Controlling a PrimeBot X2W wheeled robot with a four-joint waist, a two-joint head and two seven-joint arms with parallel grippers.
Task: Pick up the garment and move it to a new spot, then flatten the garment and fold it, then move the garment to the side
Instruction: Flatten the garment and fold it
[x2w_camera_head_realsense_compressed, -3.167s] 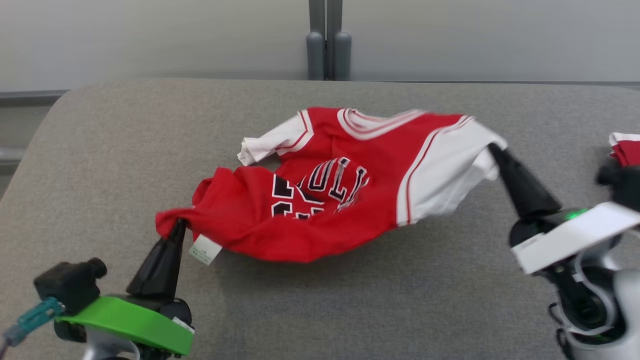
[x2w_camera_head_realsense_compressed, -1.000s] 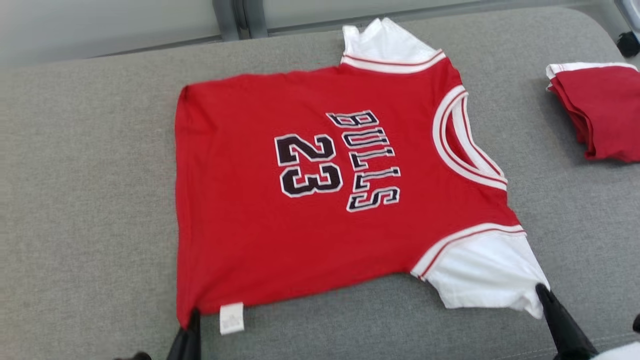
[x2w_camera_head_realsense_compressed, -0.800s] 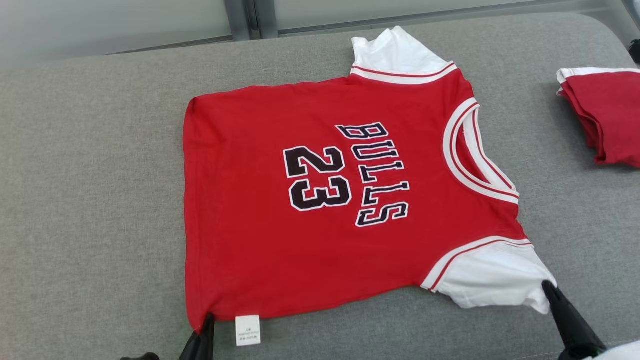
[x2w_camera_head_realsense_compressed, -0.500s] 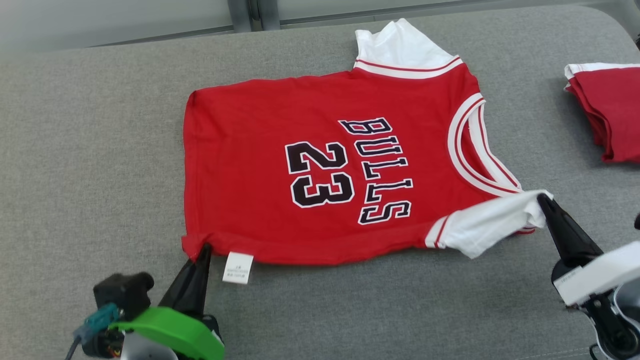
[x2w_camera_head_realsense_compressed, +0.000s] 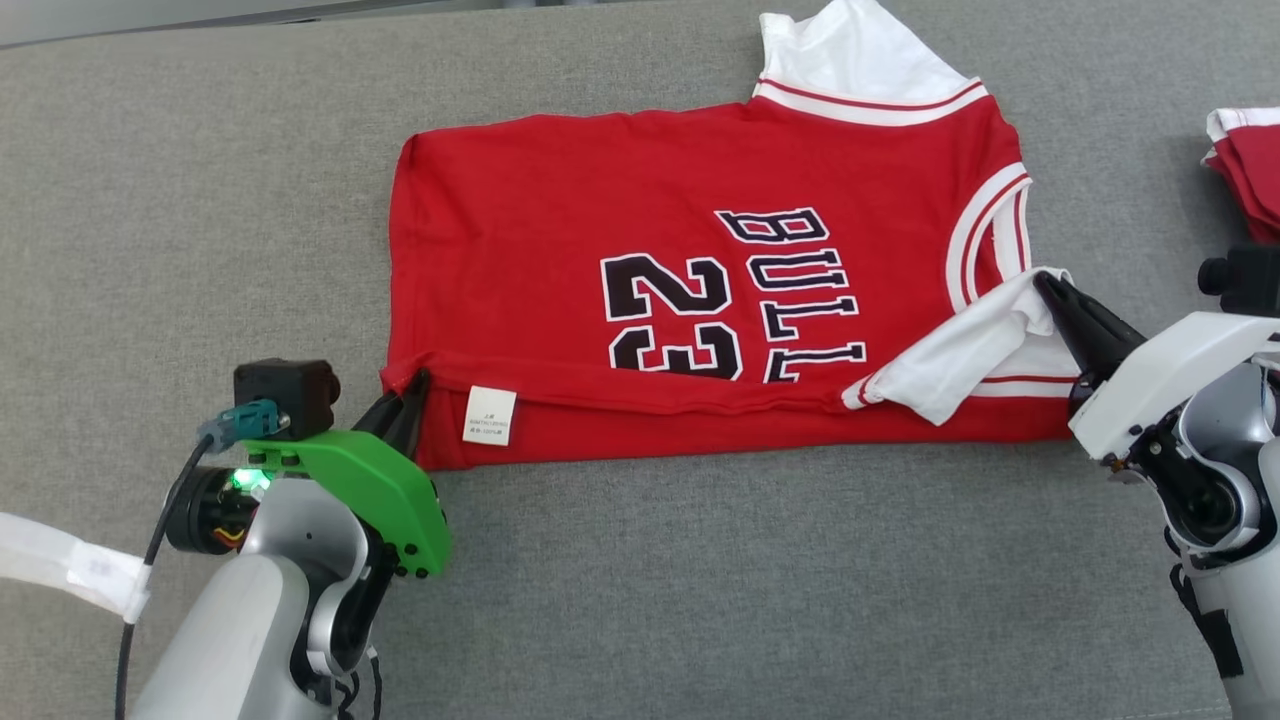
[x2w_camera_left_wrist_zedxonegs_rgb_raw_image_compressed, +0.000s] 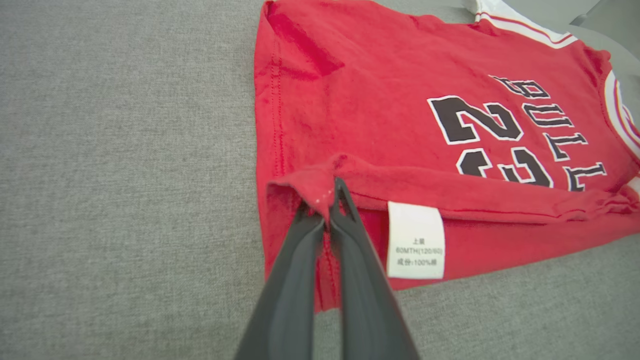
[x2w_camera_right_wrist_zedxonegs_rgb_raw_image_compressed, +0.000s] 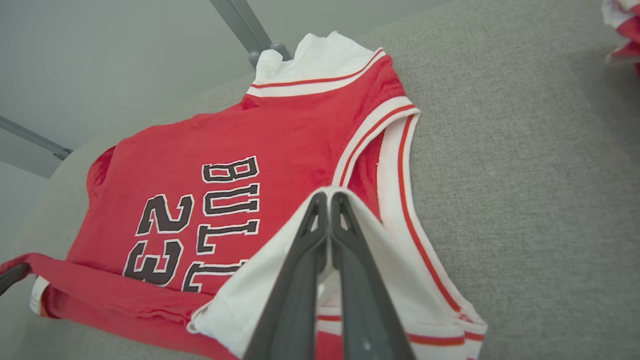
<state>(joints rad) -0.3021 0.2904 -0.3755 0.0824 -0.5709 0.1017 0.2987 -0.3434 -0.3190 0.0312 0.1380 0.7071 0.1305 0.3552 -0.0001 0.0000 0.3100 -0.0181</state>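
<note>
The garment (x2w_camera_head_realsense_compressed: 640, 200) is a red jersey with white sleeves and black "BULLS 23" lettering, spread on the grey table with its neck to the right. Its near long edge is lifted and turned over onto the front, hiding the lower part of the digits. My left gripper (x2w_camera_head_realsense_compressed: 412, 385) is shut on the garment's near bottom corner (x2w_camera_left_wrist_zedxonegs_rgb_raw_image_compressed: 320, 187), beside a white label (x2w_camera_left_wrist_zedxonegs_rgb_raw_image_compressed: 416, 240). My right gripper (x2w_camera_head_realsense_compressed: 1045, 283) is shut on the near white sleeve (x2w_camera_right_wrist_zedxonegs_rgb_raw_image_compressed: 280, 260), holding it over the jersey's shoulder. The far white sleeve (x2w_camera_head_realsense_compressed: 850, 50) lies flat.
Another folded red and white garment (x2w_camera_head_realsense_compressed: 1245, 170) lies at the table's right edge, close behind my right wrist. Bare grey table (x2w_camera_head_realsense_compressed: 180, 200) stretches to the left of the jersey and along the near side in front of both arms.
Both grippers have carried the jersey's near edge away from me and over its front, so a fold now covers the lower lettering. The head camera has also tilted down; both arms show more fully.
</note>
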